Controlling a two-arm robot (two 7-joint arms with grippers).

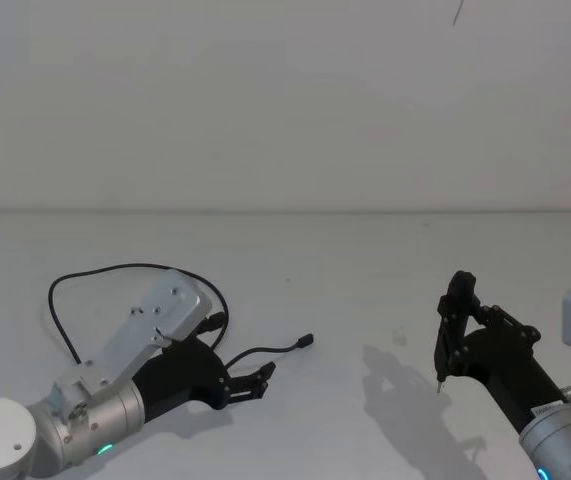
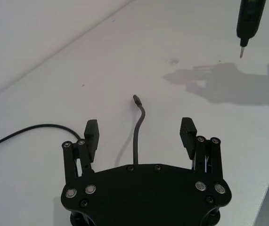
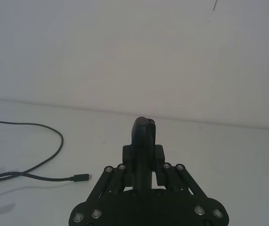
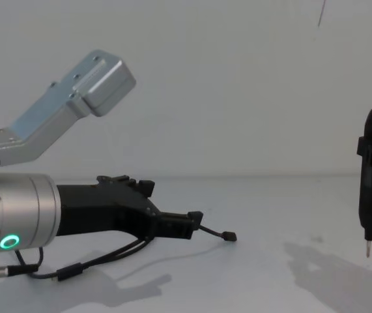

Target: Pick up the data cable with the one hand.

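The data cable (image 1: 275, 349) lies on the white bench (image 1: 365, 250). Most of it is thrown in a wide loop back beside my left forearm, and one free end runs forward to a small plug that points toward the middle of the bench.

That free end is the part that matters. In the left wrist view the cable (image 2: 135, 136) comes out from under my palm and passes straight up the gap between my two fingers (image 2: 92, 134), with the plug lying just past the fingertips. Its long axis runs along my reach, so the fingers stand one on each side of it.

My left gripper (image 1: 255, 380) sits low over the bench with its fingers spread wide and touching nothing. From the chest view the cable's end (image 4: 228, 236) pokes out just ahead of the gripper (image 4: 189, 225). I judge that the cord is already lined up for a pinch across its width. What remains is to settle down around it and close, taking care that so thin a cord does not slip beneath the pads.

My right gripper (image 1: 455, 325) is well apart from the cable, on the far side of the plug. Its fingers are pressed onto a slim black tool (image 3: 143, 134), held upright with its metal tip down. The left hand is plainly the nearer one.
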